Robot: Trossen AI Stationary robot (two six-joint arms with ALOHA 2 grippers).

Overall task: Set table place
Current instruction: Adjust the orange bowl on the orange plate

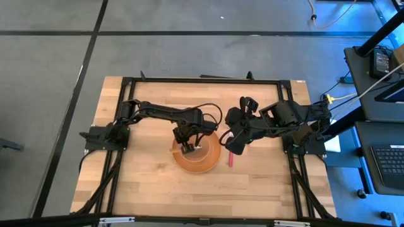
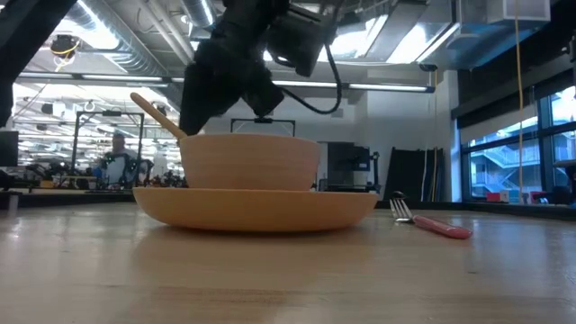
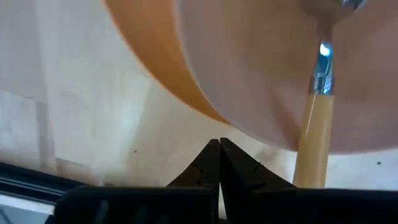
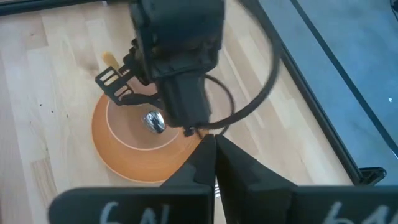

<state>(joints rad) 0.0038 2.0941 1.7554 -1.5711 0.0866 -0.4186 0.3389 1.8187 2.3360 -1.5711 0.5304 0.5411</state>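
Both arms bent inward, left gripper (image 1: pixel 188 149) over bowl (image 1: pixel 192 150)

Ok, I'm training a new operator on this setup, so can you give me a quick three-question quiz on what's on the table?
1. True or false: the bowl sits on the plate.
2. Where is the fork? A) in the bowl B) on the table beside the plate C) on the plate
3. Which gripper hangs over the bowl, where the spoon rests?

Key: 1. True. 2. B. 3. The left gripper; the right gripper waits near the fork.
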